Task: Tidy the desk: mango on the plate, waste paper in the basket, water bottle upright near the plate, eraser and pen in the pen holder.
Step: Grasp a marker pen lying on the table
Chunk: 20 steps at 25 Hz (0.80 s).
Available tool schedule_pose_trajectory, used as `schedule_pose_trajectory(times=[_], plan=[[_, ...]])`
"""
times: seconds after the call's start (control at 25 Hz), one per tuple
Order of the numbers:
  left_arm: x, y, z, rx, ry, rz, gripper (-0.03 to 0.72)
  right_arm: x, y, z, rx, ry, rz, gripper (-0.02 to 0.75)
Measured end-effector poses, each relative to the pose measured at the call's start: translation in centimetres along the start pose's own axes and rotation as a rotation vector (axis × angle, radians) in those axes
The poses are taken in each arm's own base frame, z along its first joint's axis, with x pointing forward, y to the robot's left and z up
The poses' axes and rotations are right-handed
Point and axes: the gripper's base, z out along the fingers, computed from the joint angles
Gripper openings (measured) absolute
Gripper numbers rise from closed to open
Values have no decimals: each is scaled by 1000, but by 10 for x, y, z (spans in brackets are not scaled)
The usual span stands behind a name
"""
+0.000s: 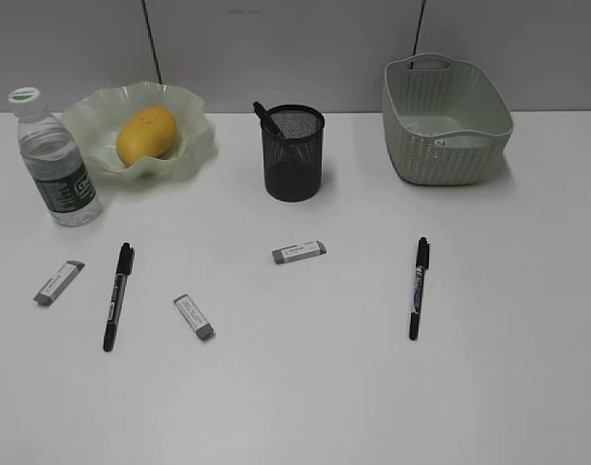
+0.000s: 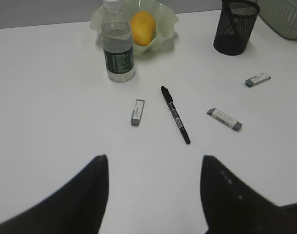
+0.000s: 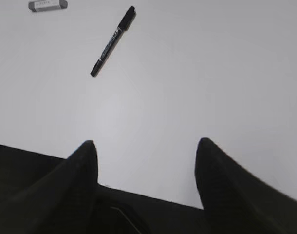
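Overall, the desk (image 1: pixel 373 387) lay largely bare across its near half; the mango (image 1: pixel 146 134) sat inside the plate (image 1: pixel 194 145) at the far left, close to the desk's back edge; the water bottle (image 1: pixel 53 160) stood upright with its cap on, just beside the plate's near-left rim, whether touching could not be told; the pen holder (image 1: pixel 295 153) stood at the far middle, well apart from the plate, with one dark pen-like item leaning out over its left rim; the basket (image 1: pixel 447 121) stood at the far right near the back edge, and a pale shape showed low inside it, too indistinct to identify; no waste paper could be made out on the open surface; three erasers lay flat: the left eraser (image 1: pixel 59 282) near the left edge, the middle eraser (image 1: pixel 194 317) nearer the front, the centre eraser (image 1: pixel 298 252) in front of the pen holder; the left pen (image 1: pixel 117 295) lay between the first two, touching neither; the right pen (image 1: pixel 418 287) lay alone in front of the basket with open surface all round it; the left gripper (image 2: pixel 153 195) hovered with fingers spread apart and empty, above bare desk short of the left pen; the right gripper (image 3: pixel 146 183) likewise stood parted and empty, over the desk's near edge.
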Motion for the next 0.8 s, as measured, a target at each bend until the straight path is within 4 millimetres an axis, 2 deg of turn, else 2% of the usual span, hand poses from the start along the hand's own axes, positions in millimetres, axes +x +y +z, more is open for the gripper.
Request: schedule_pose_trajectory(times=[0.24, 0.4, 0.68, 0.8], plan=[[0, 0, 0, 0, 0, 0, 454, 31, 0, -20, -6, -147, -8, 500], [0, 0, 0, 0, 0, 0, 454, 46, -1, -19, -6, -174, -10, 500], [0, 0, 1, 1, 3, -1, 454, 53, -1, -14, -4, -138, -11, 500], [-6, 0, 9, 5, 59, -7, 454, 53, -1, -14, -4, -136, -11, 500]])
